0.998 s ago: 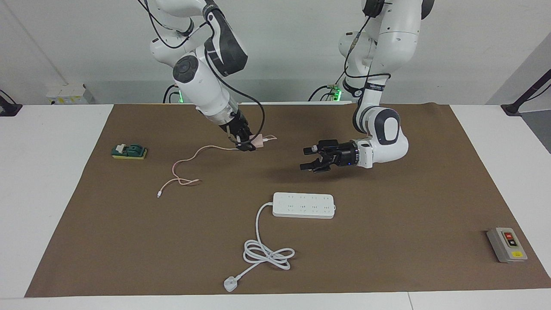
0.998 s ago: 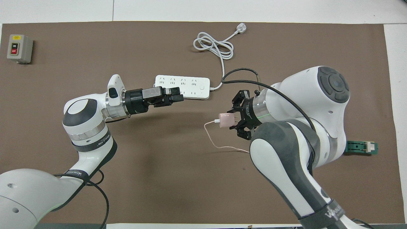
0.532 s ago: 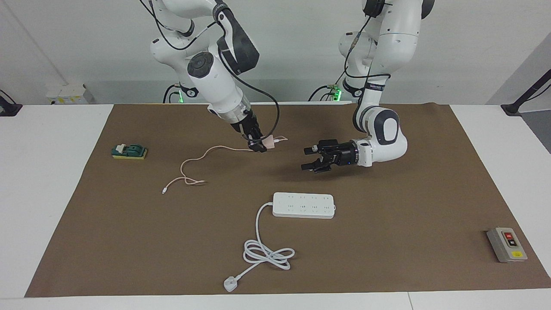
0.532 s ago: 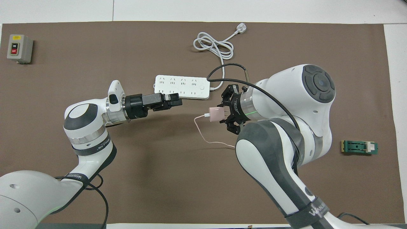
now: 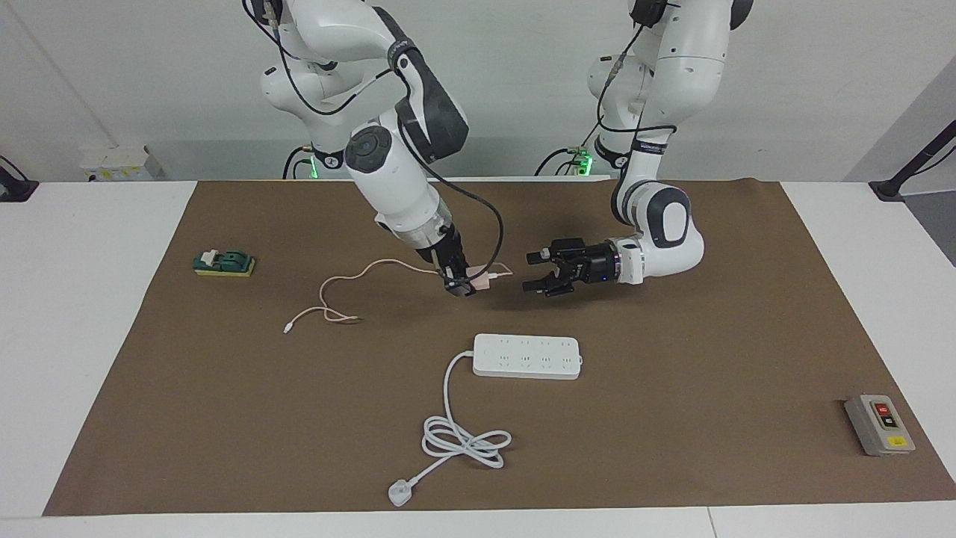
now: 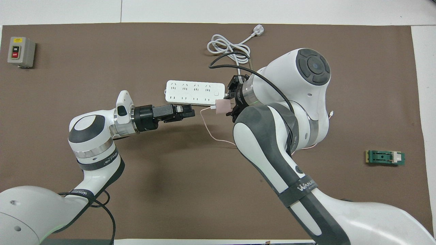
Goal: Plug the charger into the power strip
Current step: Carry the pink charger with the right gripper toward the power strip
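Right gripper (image 5: 464, 286): clamped on the charger (image 5: 483, 280), held in the air over the mat beside the power strip (image 5: 527, 356).
Left gripper (image 5: 539, 272): fingers spread, holding nothing, over the mat near the strip.
Facing view: cable trails down to the mat.
Overhead view: charger (image 6: 222, 106) overlaps the strip's (image 6: 190, 92) switch end.

One camera sits high across the white table (image 5: 89, 314), facing the two robots, which stand along the top of its picture. The other hangs above the robots' own end and looks steeply down and forward, so the arms enter from its bottom edge. Both stand well back and share the whole brown mat (image 5: 672, 359) (image 6: 102, 58), seen half a turn apart.
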Robot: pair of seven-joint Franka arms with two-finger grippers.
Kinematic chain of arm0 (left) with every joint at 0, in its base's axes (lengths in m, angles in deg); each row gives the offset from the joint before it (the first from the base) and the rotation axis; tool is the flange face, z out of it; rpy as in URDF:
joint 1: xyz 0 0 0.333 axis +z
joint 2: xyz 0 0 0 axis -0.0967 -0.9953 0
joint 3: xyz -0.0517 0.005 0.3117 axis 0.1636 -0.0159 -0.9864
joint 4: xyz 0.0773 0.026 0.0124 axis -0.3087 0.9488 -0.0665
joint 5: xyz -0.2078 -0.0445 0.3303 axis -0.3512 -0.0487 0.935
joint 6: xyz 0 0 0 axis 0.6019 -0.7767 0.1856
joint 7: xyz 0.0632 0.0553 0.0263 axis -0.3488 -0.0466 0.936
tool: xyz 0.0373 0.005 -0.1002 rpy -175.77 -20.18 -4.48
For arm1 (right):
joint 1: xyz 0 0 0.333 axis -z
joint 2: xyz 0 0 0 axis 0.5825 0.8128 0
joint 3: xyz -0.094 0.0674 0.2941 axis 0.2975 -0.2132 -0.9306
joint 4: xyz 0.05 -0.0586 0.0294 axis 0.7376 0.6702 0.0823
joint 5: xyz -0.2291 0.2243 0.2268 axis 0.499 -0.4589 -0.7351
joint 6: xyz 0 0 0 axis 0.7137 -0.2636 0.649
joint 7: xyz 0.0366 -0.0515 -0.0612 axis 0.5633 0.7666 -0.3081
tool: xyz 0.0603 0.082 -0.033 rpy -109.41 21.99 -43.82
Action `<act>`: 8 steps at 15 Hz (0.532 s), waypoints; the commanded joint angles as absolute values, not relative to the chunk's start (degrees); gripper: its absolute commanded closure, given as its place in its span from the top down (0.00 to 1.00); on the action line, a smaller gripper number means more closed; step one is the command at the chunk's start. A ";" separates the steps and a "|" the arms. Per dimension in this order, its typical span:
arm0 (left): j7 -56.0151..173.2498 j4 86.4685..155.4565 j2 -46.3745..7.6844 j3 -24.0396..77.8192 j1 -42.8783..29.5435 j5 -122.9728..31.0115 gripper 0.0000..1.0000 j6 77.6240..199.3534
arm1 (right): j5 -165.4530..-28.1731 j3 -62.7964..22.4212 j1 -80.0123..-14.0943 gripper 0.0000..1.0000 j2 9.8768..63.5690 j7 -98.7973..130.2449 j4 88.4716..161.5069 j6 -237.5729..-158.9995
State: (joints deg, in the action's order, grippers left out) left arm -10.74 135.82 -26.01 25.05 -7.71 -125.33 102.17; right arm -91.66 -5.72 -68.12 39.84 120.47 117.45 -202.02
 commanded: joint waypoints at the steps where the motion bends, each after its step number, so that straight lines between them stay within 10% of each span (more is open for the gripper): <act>1: -11.49 137.54 -24.23 25.09 -7.72 -125.08 1.00 103.46 | -91.10 -5.87 -70.16 0.00 42.12 123.47 114.75 -203.37; 8: -11.67 137.01 -24.58 25.36 -9.13 -125.08 1.00 106.01 | -90.83 -5.87 -72.89 0.00 42.65 125.94 114.58 -205.49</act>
State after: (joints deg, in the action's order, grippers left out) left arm -10.86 135.83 -26.01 25.51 -7.99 -125.31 104.02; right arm -91.66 -5.80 -73.00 41.86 124.67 115.91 -205.10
